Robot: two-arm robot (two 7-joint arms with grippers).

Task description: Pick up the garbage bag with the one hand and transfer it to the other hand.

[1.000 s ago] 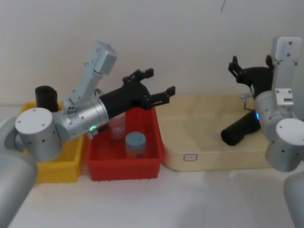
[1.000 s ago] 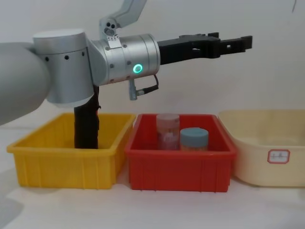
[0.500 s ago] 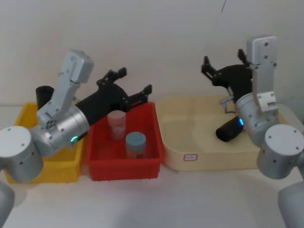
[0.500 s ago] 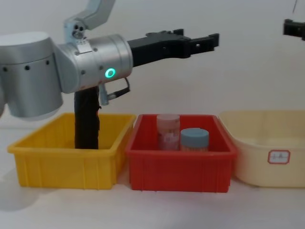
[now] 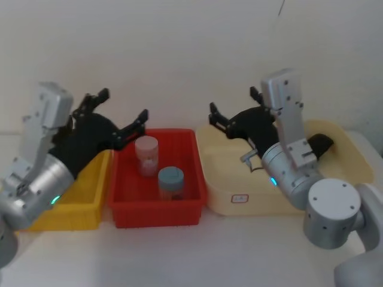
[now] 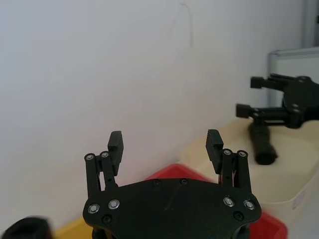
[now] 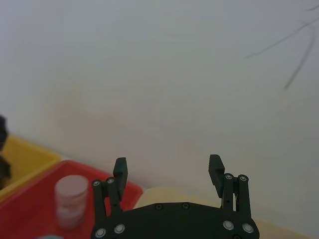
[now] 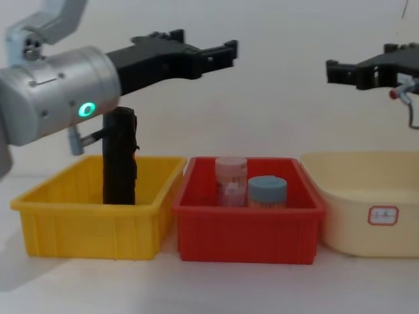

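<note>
Holding the left gripper (image 8: 200, 44) up in the air over the back of the yellow bin (image 8: 85, 229), at nine o'clock of the table, with fingers spread wide and gripping nothing, aiming toward one o'clock and showing a green light on its wrist. Finding the garbage bag (image 8: 120, 160) standing upright in that yellow bin, reaching well above the rim, sitting lower than the left gripper and apart from its fingers, with its top tucked behind the wrist in the chest view. Holding the right gripper (image 5: 234, 104) aloft over the nine o'clock end of the cream tray (image 8: 347, 222), likewise spread wide and empty, aiming toward ten o'clock, showing a blue light on its wrist, facing the left gripper across the red bin (image 8: 249, 229) and standing well apart from it. Spotting a pink-capped jar (image 5: 146, 155) in the red bin and a blue-capped jar (image 5: 171, 182) just beside it at its five o'clock. Spotting a second black roll (image 5: 322, 145) lying on its side at the three o'clock end of the cream tray, partly hidden behind the right arm
</note>
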